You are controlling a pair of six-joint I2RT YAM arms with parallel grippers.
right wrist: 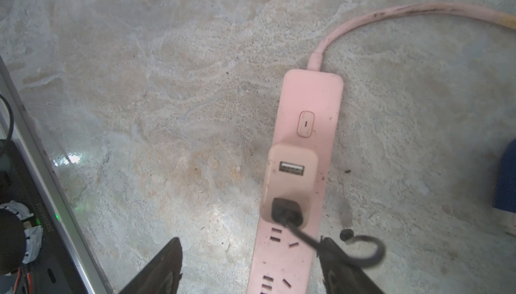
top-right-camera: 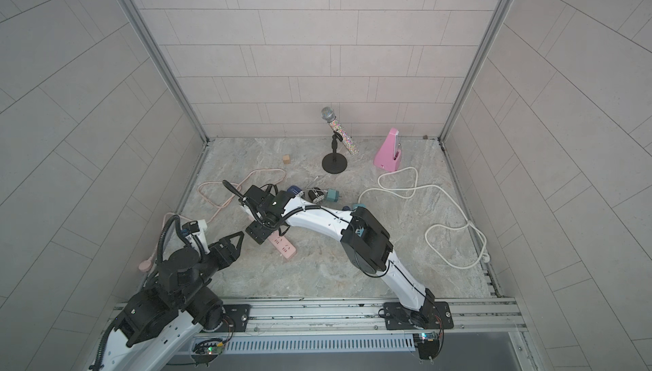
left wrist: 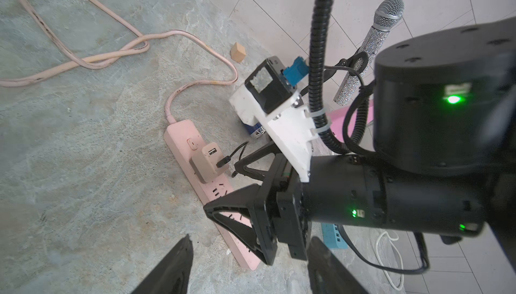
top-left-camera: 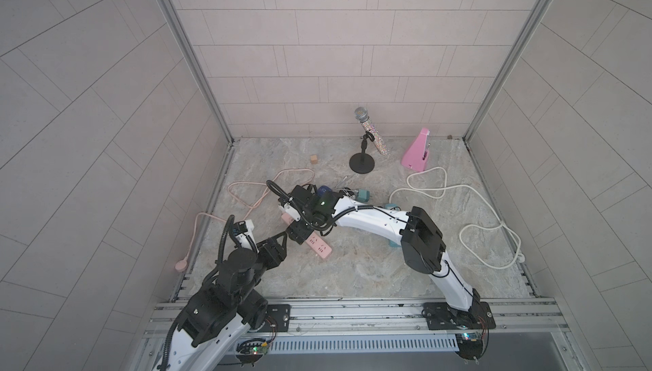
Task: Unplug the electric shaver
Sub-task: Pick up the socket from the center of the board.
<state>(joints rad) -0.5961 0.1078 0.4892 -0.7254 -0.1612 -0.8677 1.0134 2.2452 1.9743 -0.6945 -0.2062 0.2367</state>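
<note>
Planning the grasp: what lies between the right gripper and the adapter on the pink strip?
Right wrist view: only empty sockets of the pink strip and the black cable leaving the adapter.

The right edge of the right wrist view cuts off most of the blue shaver [top-left-camera: 323, 189]; the pink power strip [right wrist: 282, 264] is cut off.

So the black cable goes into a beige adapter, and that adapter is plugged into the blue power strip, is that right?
Not quite: the strip is wrong. The black cable goes into the beige adapter, and that adapter is plugged into the pink power strip, as the right wrist view shows.
</note>
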